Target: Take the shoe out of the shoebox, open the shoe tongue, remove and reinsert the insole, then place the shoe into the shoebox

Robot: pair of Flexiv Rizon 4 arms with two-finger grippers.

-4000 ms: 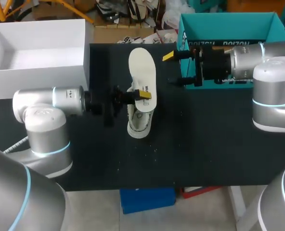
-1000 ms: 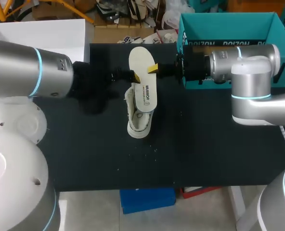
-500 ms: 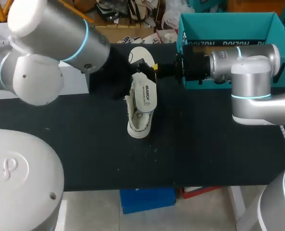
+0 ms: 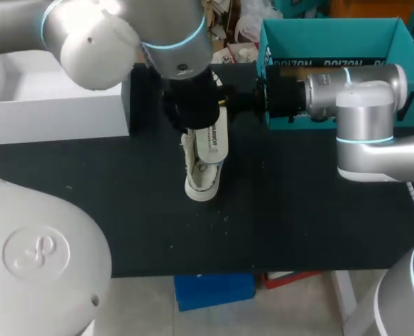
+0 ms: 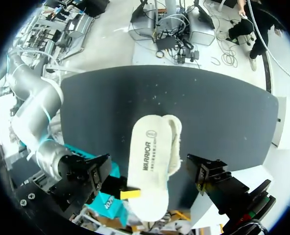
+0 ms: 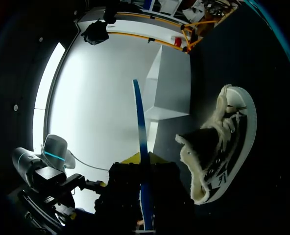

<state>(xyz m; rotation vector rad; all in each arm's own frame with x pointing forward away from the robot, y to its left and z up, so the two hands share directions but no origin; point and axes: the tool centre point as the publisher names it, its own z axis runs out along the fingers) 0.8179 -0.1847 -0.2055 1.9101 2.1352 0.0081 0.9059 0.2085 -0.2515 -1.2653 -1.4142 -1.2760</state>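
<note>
My right hand (image 6: 144, 161) is clamped on one end of the white foam insole (image 4: 214, 138), held over the black fleece-lined canvas shoe (image 4: 201, 178), which stands on its sole on the black bench (image 4: 298, 210). My left hand (image 5: 148, 166) hangs spread open around the insole, touching nothing. The likely risk is that a one-end pinch lets the insole pivot or slip and miss the shoe's mouth.

Place: a robot lab (or test workshop).
Evidence: left arm (image 4: 88, 31) and right arm (image 4: 366, 119) flank a black table (image 4: 298, 217).
</note>
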